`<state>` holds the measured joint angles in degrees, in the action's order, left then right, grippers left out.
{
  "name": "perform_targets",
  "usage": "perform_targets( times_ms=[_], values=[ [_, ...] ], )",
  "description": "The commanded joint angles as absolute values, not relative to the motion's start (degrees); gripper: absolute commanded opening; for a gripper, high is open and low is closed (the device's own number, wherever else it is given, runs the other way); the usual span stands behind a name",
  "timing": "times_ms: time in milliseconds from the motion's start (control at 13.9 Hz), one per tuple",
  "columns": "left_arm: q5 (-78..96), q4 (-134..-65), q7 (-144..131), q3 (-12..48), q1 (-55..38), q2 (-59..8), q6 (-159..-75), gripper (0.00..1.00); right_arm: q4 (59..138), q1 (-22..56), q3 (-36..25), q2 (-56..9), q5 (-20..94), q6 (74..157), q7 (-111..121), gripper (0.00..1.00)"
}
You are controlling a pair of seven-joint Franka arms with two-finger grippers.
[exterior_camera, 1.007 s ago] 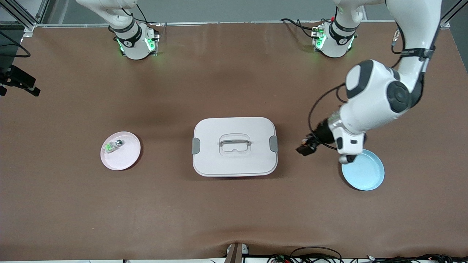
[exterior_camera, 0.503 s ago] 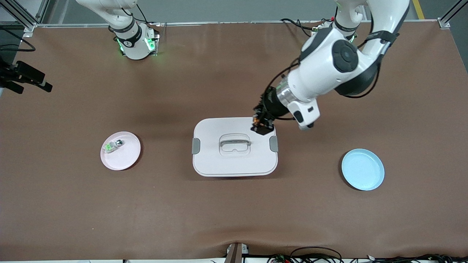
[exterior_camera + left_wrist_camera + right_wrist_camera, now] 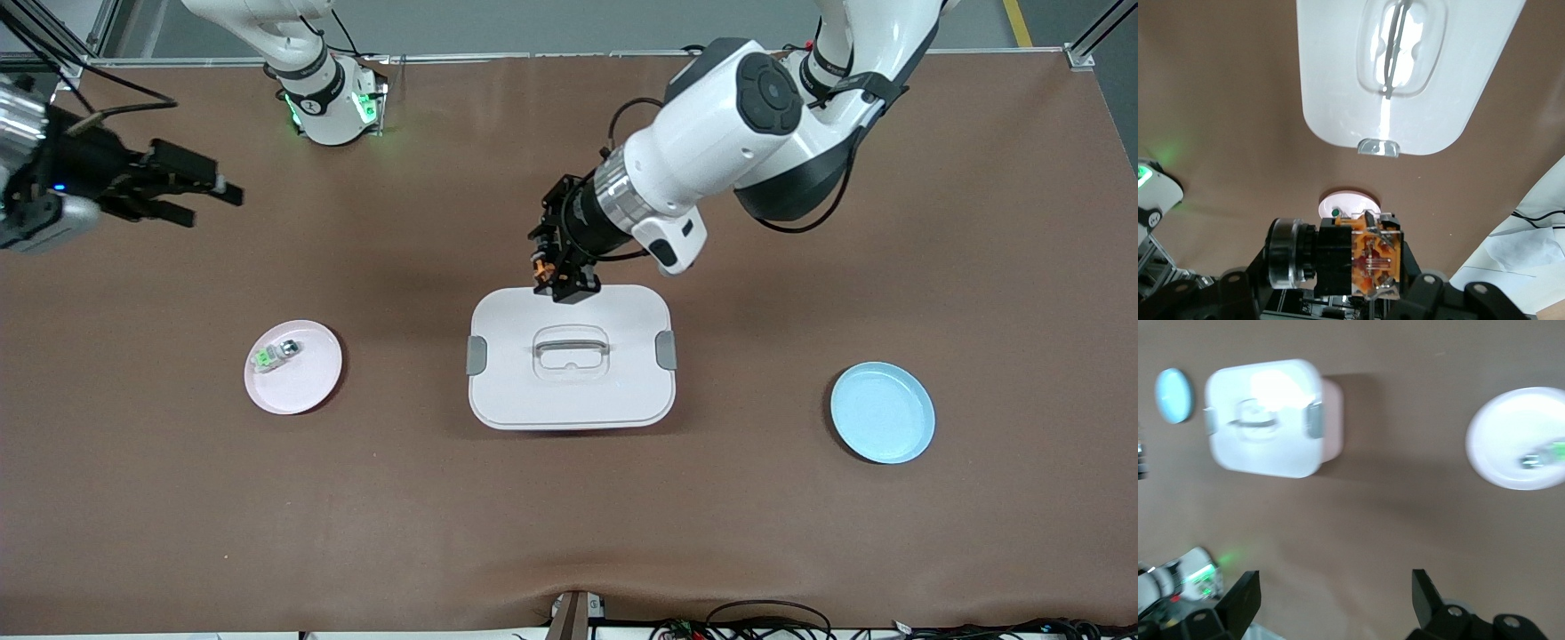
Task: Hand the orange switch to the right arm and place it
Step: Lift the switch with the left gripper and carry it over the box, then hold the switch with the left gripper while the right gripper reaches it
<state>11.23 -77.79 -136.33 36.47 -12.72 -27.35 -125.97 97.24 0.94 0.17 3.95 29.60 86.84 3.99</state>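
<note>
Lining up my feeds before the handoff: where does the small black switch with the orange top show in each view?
Front view: black-and-orange switch held in the left end effector, over the white lidded box edge.
Left wrist view: close between the fingers.
Right wrist view: not visible.
Shared landmark: the box.

Front view: even, bright overhead light, sharp across the table [image 3: 800,533], no glare. Soft shadows fall on the mat beside the white box [image 3: 571,357], the pink plate [image 3: 293,367] and the blue plate [image 3: 883,412]. A broad dim patch lies between the box and the right arm's base. Green LEDs glow at both bases. Right wrist view: motion blur all over, box lid [image 3: 1265,417] and pink plate blown out to white, edges smeared. Left wrist view: strong specular streak down the lid's handle recess [image 3: 1395,47]; the orange switch [image 3: 1368,257] close to the lens is reasonably sharp, the gripper body around it dark.
</note>
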Motion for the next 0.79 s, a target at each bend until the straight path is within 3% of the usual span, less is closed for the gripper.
perform_targets(
  times_ms=[0, 719],
  values=[
    [11.87, -76.29, -140.62, 36.30, -14.32, -28.12, -127.70, 0.00, 100.71, 5.52, -0.18, 5.19, 36.19, 89.28, 3.60, 1.00],
    [11.34, -76.55, -141.59, 35.86, -18.19, -29.79, -130.87, 0.00, 103.54, 21.70, -0.18, -2.54, 50.26, 104.58, 1.23, 1.00]
  ],
)
